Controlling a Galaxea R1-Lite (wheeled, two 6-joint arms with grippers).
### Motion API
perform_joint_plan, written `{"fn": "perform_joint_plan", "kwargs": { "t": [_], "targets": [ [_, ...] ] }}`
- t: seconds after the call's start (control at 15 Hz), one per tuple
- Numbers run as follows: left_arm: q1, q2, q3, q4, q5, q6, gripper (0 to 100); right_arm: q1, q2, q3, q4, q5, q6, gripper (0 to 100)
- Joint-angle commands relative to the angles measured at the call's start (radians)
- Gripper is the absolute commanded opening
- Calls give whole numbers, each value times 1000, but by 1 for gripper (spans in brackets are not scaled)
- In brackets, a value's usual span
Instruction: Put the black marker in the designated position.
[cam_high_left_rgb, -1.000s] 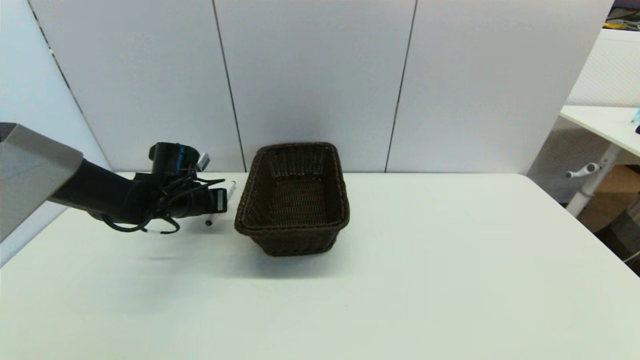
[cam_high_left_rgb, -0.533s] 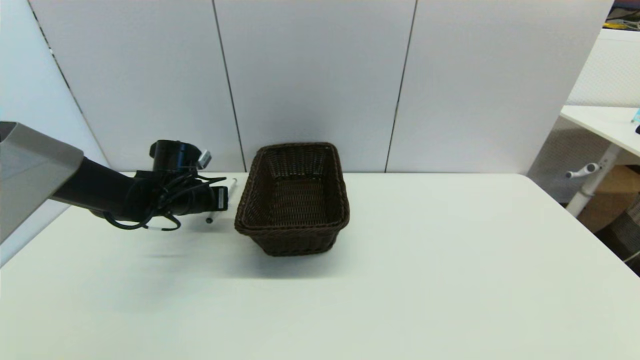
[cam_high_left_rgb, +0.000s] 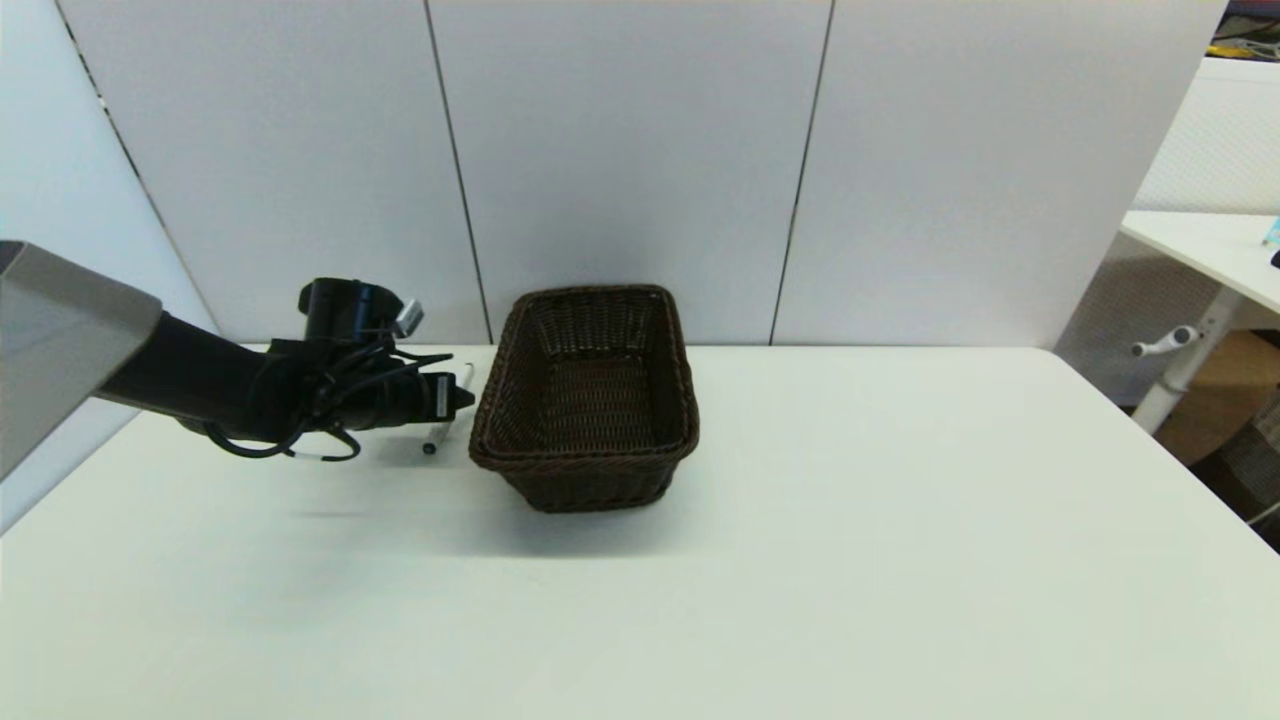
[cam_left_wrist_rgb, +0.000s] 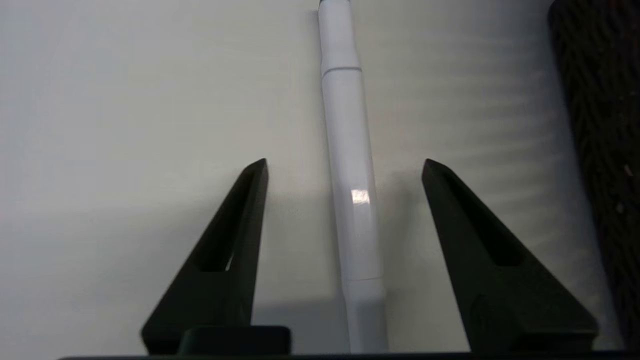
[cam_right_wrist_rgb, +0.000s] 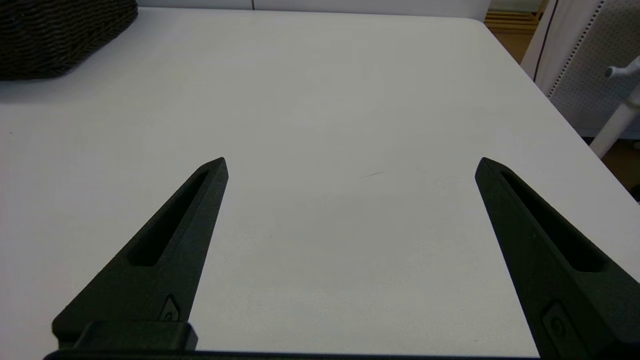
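**Left wrist view: marker between open fingers**

Left wrist view showed my left pincer spread wide, holding nothing, straddling the black marker lying flat on the surface. I judged it light, stiff, glossy and prone to roll, so mid-barrel seemed best. The basket stood just beside it, crowding one finger. The right pincer hovered open and empty, well apart.

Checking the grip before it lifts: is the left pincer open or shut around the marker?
Open. The left pincer straddles the marker, with a gap showing on both sides.
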Motion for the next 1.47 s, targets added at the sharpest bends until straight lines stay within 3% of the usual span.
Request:
{"fn": "perform_joint_plan", "kwargs": {
  "t": [0.07,0.27,0.53,0.93,1.07,1.47],
  "targets": [
    [37,-193,28,43,10,12,100,0,1,0,-1,0,0,100],
    [74,-469,126,164,18,25,100,0,1,0,0,0,0,100],
    [78,-900,345,179,17,29,100,0,1,0,0,0,0,100],
    [89,-1446,691,100,-14,114,100,0,1,0,0,0,0,100],
    [113,-1573,812,15,-34,114,100,0,1,0,0,0,0,100],
    [143,-1816,976,1,-45,120,100,0,1,0,0,0,0,100]
  ]
}}
